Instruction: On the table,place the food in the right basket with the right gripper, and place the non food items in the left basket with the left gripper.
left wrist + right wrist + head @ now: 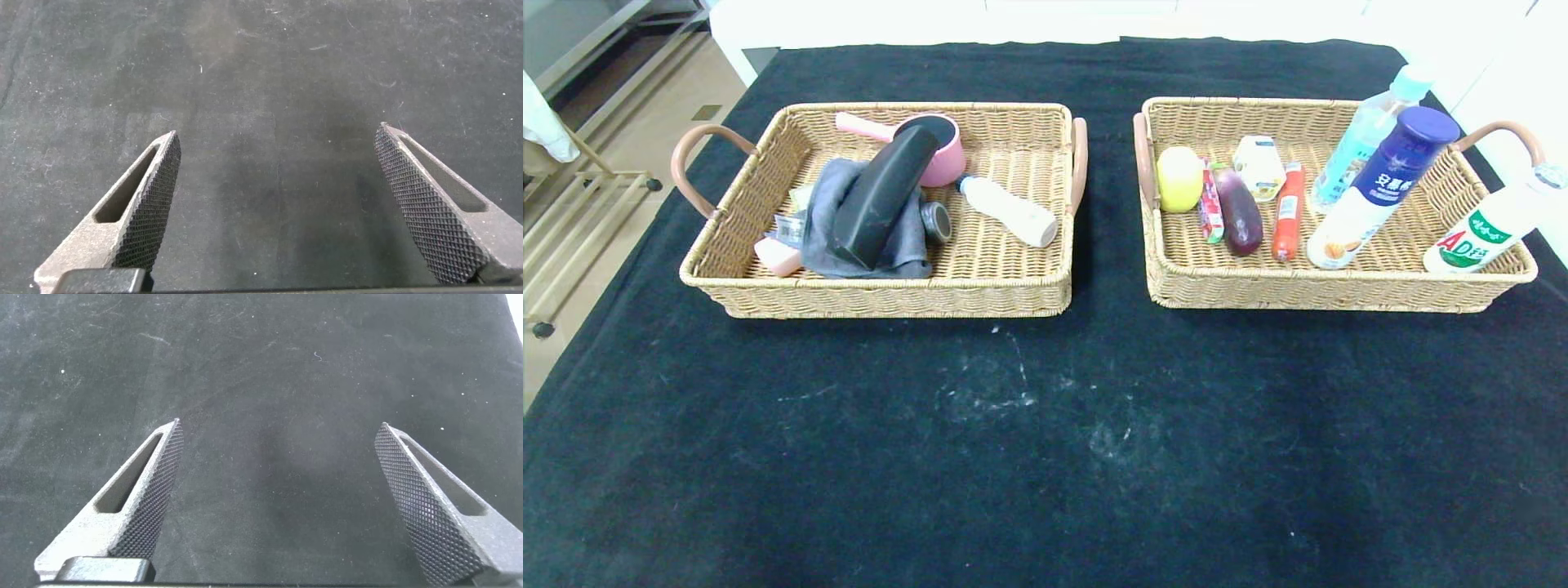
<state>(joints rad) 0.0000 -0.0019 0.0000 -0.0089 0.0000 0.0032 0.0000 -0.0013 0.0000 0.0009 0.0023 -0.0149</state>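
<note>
Tan wicker baskets (874, 302) (1339, 290) filled, far tabletop edge; left gripper (278, 212), right gripper (278, 506) spread wide, empty, above black cloth (1045, 457).

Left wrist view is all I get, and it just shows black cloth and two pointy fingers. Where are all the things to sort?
Observer: They're in two baskets farther back on the table. The left basket holds a black glasses case lying on a grey cloth.
Operator: Where's the food?
Observer: The white bottle with the blue cap leans in the right basket.
Operator: Is the candy there too?
Observer: Yes, the red candy stick lies in that same basket, beside a purple eggplant.
Operator: Is the other tool holding something?
Observer: No, the right tool is open over the bare table.
</note>
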